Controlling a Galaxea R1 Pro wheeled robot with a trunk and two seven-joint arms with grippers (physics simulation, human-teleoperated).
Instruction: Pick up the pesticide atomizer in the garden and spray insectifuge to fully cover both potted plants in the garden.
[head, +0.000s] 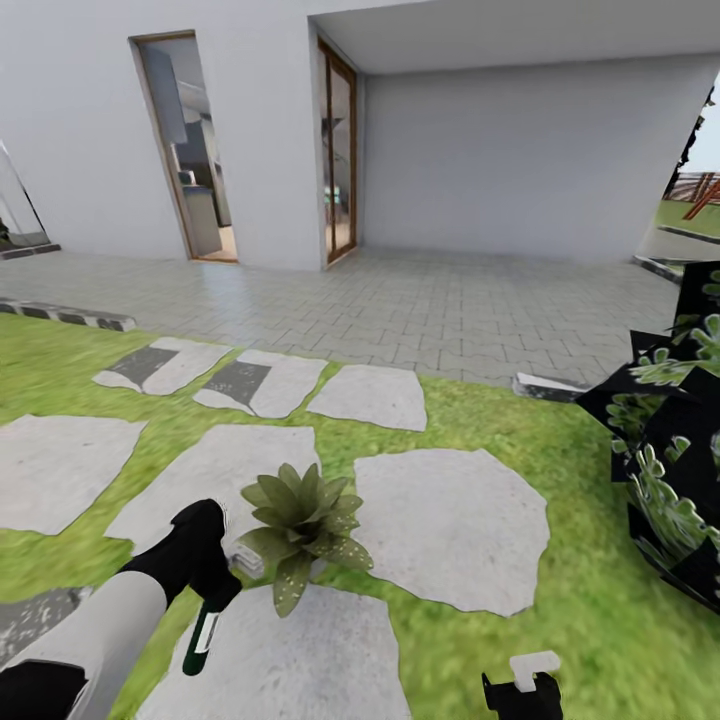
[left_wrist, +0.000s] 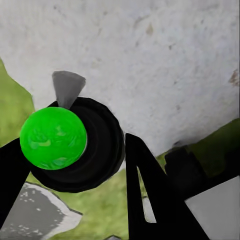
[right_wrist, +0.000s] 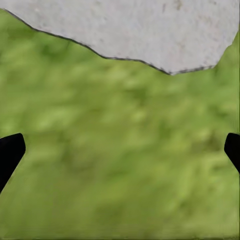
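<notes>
Left gripper (head: 205, 575) clenched on the pesticide atomizer (head: 203, 632), just left of one potted plant (head: 300, 520) among the stepping stones (head: 455, 525). Right gripper (head: 520, 690) released, low over grass. Good practice — aim the nozzle at the rosette, sweeping all leaves.

No readable text, label, brand or number appears anywhere.

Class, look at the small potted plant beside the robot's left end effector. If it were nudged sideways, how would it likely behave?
The potted plant would probably wobble rather than slide: it stands at the edge of a stepping stone, beside grass. Its leaves spread wide and look floppy, so a push on them would likely bend them before the plant moves. It looks small, so probably light.
</notes>
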